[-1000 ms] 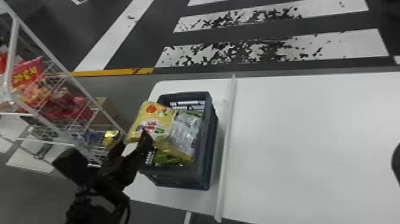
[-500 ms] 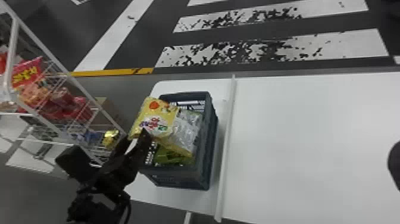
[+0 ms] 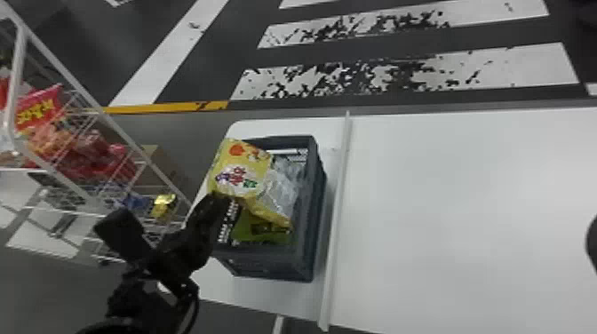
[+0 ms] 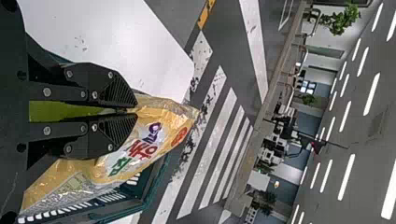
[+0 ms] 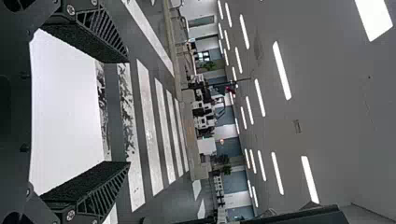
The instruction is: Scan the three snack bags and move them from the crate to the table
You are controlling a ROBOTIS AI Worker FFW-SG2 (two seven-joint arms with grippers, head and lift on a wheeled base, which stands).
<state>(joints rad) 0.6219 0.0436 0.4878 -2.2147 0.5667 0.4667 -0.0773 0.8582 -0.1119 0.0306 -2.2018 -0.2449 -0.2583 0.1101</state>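
Extraction requires the left gripper, pinching the yellow snack bag, to clear the crate beside it before traversing.

Beyond the left end effector, the dark floor is crossed by worn white stripes — to its left, a wire rack is seen; far beyond, the grey ceiling is lit by strip lights.
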